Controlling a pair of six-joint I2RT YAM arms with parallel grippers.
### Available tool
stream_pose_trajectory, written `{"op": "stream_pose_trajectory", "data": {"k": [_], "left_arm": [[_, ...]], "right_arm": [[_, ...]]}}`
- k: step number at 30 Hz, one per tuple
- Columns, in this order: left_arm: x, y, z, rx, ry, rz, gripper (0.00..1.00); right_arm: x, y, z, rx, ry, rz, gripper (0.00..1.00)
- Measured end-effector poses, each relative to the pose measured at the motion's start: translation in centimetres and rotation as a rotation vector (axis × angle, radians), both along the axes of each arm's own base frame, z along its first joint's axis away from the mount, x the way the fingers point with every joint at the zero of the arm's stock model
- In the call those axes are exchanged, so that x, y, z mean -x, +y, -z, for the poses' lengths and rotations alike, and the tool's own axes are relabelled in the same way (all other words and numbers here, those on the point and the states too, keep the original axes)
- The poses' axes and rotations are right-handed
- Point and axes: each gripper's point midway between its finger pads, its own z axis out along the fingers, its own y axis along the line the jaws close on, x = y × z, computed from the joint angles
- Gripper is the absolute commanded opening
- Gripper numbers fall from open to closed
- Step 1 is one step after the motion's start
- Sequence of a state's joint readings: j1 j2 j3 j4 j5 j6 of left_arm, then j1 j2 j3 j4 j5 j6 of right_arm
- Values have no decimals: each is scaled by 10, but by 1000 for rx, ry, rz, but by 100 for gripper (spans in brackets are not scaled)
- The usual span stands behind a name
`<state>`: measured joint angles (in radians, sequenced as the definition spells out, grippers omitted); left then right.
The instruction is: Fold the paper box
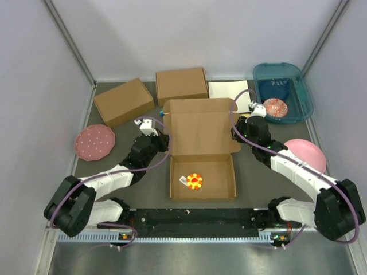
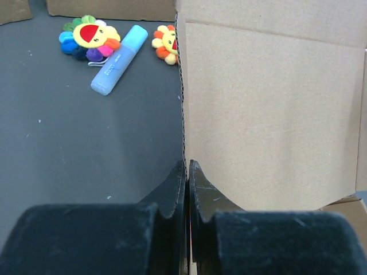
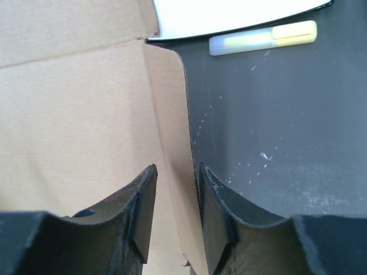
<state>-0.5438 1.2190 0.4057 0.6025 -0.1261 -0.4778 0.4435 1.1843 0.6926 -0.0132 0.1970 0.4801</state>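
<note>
The paper box (image 1: 200, 123) lies open in the middle of the table, its lid spread toward the back and its shallow tray (image 1: 230, 172) nearest me. My left gripper (image 1: 164, 140) is at the lid's left side; in the left wrist view its jaws (image 2: 187, 166) are shut on the thin edge of the upright side flap (image 2: 269, 114). My right gripper (image 1: 236, 133) is at the lid's right side. In the right wrist view it (image 3: 176, 169) straddles the right side flap (image 3: 169, 114), with a gap still showing on the inner side.
Two smaller cardboard boxes (image 1: 124, 101) (image 1: 181, 85) and a white sheet (image 1: 229, 91) stand at the back, a teal bin (image 1: 282, 91) back right. Pink plates (image 1: 94, 141) (image 1: 304, 152) lie at both sides. A flower toy (image 1: 194, 181) sits in the tray. A blue marker (image 2: 119, 59) and a yellow marker (image 3: 264, 38) lie nearby.
</note>
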Motion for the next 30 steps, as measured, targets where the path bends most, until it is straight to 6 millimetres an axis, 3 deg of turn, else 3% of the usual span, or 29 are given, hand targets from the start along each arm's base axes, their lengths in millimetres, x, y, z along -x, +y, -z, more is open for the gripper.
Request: {"op": "stream_pose_trajectory", "data": {"k": [8,15,20,26,30], "left_arm": [[4,-3,-5,-5,-30,-24,0],[7,-1,-5,-10,-39,-39,1],[11,1,-8,-9,-44,-38,15],[13,4,-13,-12,-48,-49,28],[13,7,-13,-28,-31,-60,30]], "right_arm": [[17,27,-13,24,-50,-73,25],[20,26,-6,98,-52,-47,15],[23,18,7,154,-18,-18,0],[25,11,9,185,-13,8,0],[26,8,11,200,-9,18,0]]}}
